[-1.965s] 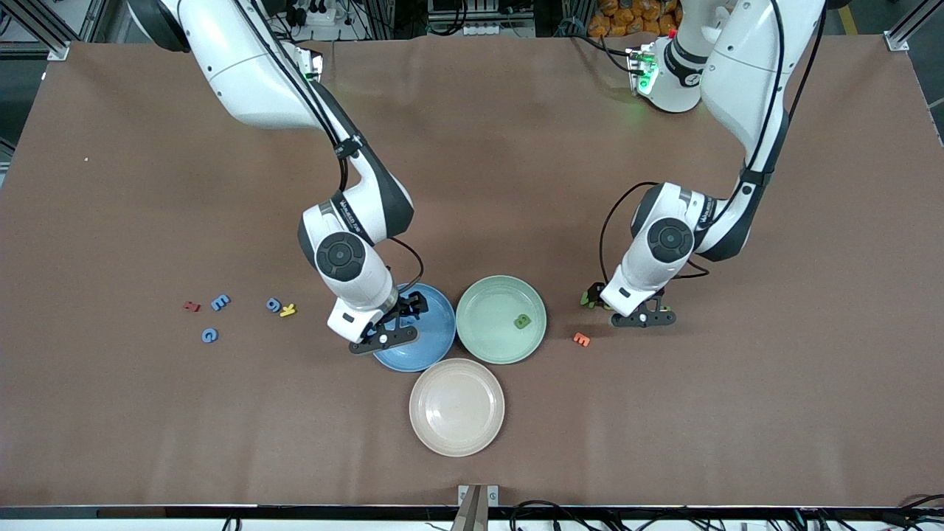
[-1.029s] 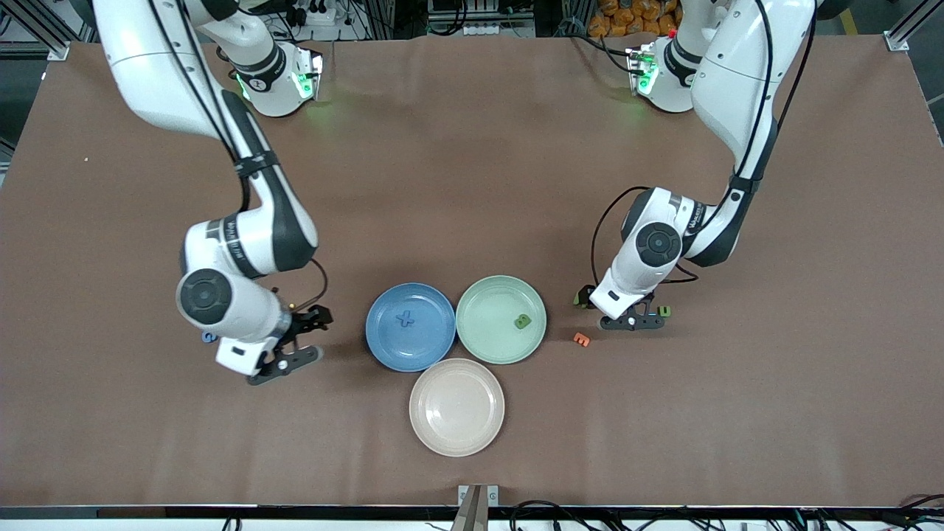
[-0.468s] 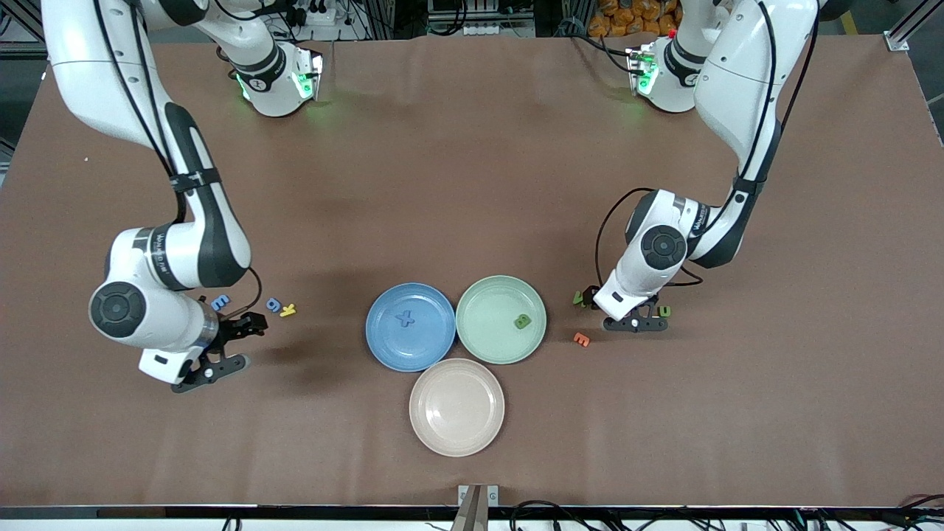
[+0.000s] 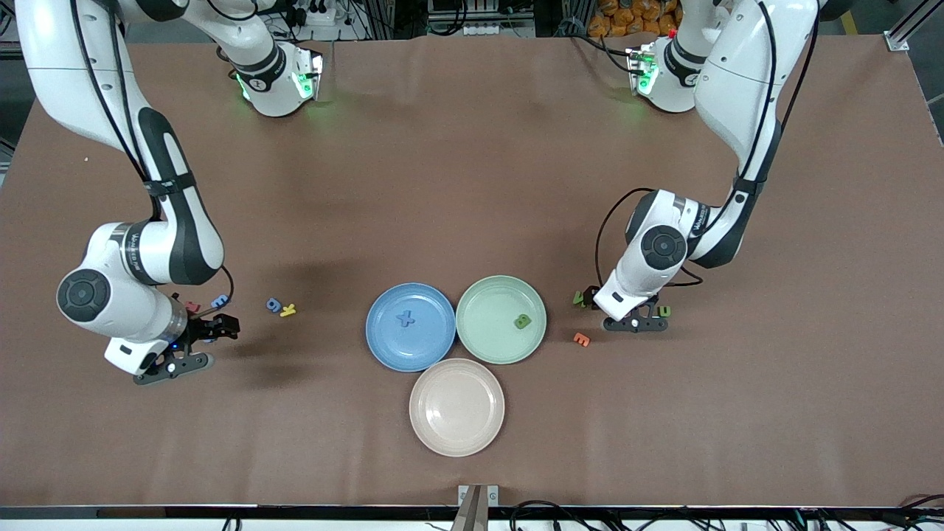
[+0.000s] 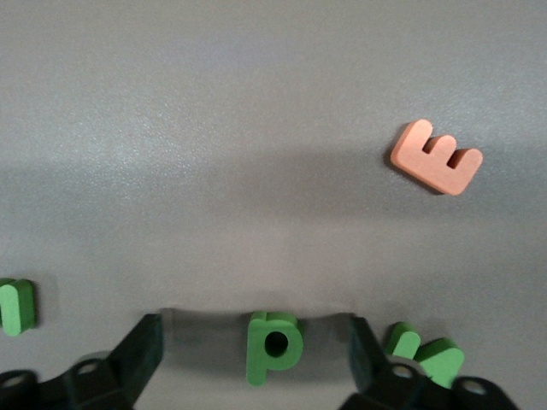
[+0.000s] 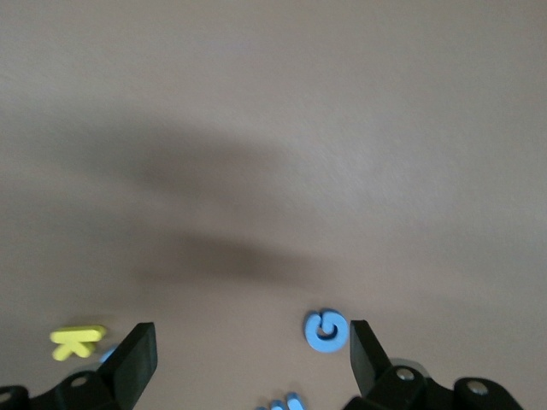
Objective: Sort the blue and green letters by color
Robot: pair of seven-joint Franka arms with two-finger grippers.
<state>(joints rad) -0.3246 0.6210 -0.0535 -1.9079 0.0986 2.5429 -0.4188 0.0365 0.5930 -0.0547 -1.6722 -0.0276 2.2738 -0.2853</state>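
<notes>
Blue plate holds one blue X; green plate holds one green B; the rest lie on the brown surface.

Left end effector, fingers wide, straddles the green p at the plates' 3 o'clock; two more green letters flank it, orange E nearby.

Right end effector, fingers wide and empty, hangs low at the plates' 9 o'clock beside the blue G; blue E, blue g, yellow K and a red letter close by.

Judgement: two of eleven sorted, nine left.
</notes>
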